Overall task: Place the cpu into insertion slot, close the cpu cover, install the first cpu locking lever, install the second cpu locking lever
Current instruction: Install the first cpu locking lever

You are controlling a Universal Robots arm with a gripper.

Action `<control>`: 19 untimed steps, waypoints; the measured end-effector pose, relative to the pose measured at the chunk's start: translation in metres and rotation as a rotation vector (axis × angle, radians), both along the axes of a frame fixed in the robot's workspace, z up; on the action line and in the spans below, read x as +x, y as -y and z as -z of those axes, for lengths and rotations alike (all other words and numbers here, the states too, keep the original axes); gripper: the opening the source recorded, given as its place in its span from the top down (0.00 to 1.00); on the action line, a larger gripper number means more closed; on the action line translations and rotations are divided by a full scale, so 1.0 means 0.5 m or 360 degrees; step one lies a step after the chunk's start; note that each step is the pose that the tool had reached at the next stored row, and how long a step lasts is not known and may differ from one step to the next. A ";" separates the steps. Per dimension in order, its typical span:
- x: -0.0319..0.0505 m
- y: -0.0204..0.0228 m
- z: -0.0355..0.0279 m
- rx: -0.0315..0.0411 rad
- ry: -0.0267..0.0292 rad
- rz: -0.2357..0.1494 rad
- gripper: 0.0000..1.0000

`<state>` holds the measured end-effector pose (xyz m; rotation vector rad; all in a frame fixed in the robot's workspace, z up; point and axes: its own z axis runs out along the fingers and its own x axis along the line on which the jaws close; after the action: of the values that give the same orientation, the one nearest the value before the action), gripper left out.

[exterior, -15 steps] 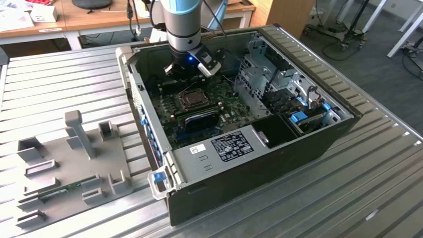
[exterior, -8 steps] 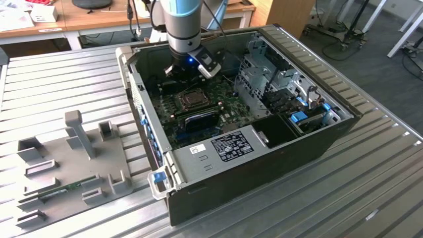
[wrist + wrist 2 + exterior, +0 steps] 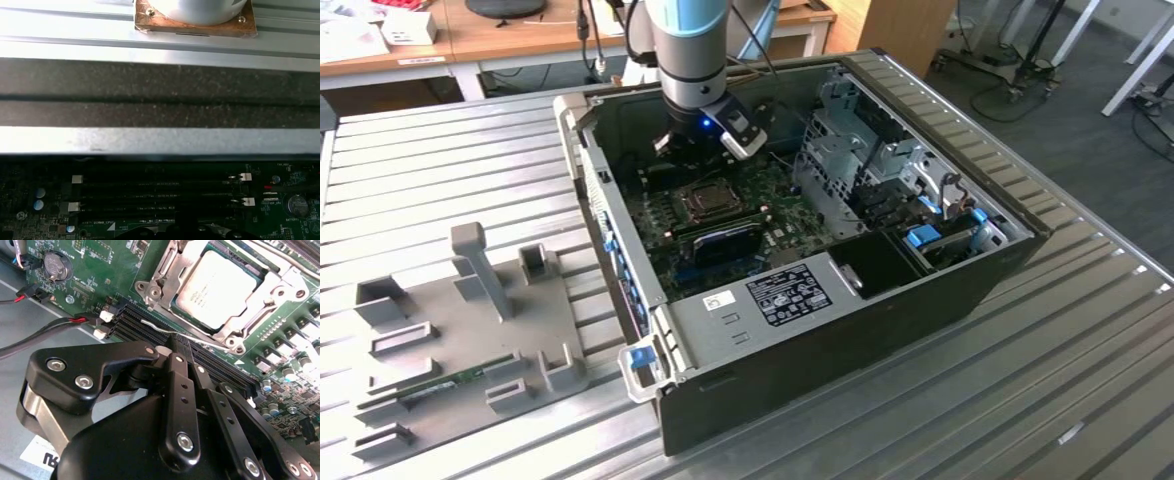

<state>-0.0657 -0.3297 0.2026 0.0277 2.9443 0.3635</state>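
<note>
My hand point(image 3: 173, 346), pinched shut and empty, rests tip-down on the locking lever point(image 3: 150, 322) beside the closed cpu cover point(image 3: 239, 324), seemingly to press it home.

The cpu point(image 3: 225, 287) lies seated under the lowered cpu cover point(image 3: 167, 277) — the gripper point(image 3: 173, 344) sits right at a thin locking lever point(image 3: 155, 324).

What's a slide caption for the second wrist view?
Gripper by the memory slots; cpu seated under the lowered cpu cover.
</note>
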 end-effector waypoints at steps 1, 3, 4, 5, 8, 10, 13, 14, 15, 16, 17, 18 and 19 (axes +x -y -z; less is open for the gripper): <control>0.000 0.0000 0.000 0.0000 -0.00001 0.0000 0.90; 0.000 0.0000 0.000 0.0000 0.00000 0.0000 0.90; 0.000 0.0000 0.000 0.0000 0.00001 0.0000 0.90; 0.000 0.0000 0.000 0.0000 0.00002 0.0000 0.90; 0.003 -0.0001 0.001 0.0001 -0.00005 0.0000 0.90; 0.004 0.0000 0.001 0.0000 -0.00009 0.0000 0.90; 0.004 -0.0001 0.003 -0.0001 -0.00009 0.0000 0.90; 0.004 0.0000 0.004 -0.0003 -0.00010 0.0000 0.90; 0.004 0.0000 0.006 -0.0006 -0.00010 0.0000 0.90; 0.004 0.0000 0.007 -0.0009 -0.00010 0.0000 0.90; 0.004 -0.0001 0.008 -0.0012 -0.00010 0.0000 0.90; 0.004 -0.0001 0.009 -0.0013 -0.00011 0.0000 0.90; 0.004 -0.0001 0.010 -0.0015 -0.00011 0.0000 0.90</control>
<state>-0.0635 -0.3297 0.1976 0.0265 2.9466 0.3497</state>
